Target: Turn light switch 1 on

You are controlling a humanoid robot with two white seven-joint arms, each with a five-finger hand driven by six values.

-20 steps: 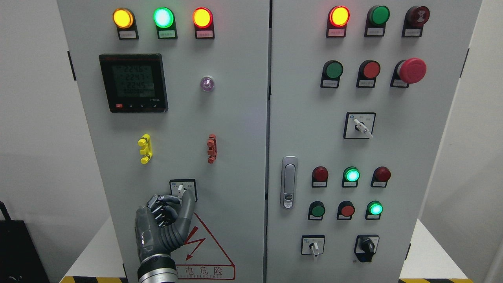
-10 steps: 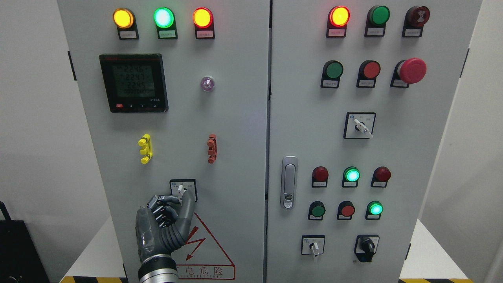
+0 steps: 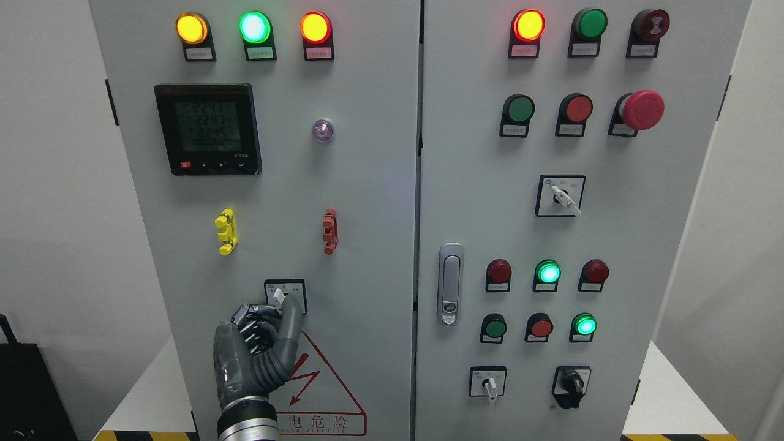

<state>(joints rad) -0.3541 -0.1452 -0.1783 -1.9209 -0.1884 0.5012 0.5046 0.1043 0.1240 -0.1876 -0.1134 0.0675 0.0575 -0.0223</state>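
Light switch 1 [image 3: 285,296] is a small square selector low on the left door of the grey cabinet [image 3: 367,202]. Its white knob [image 3: 277,296] leans slightly to the left. My left hand [image 3: 282,307] comes up from the bottom edge. Its thumb and curled fingers [image 3: 260,313] pinch the lower part of the knob and hide the lower half of the switch plate. My right hand does not show.
A yellow clip [image 3: 225,231] and a red clip [image 3: 330,231] stick out above the switch. A door handle [image 3: 451,283] sits on the right door, with lamps, push buttons and other selector switches. A red warning triangle [image 3: 318,380] lies beside my wrist.
The white knob has tipped from upright to slightly left, and my left hand has shifted a little to the right and up with it.
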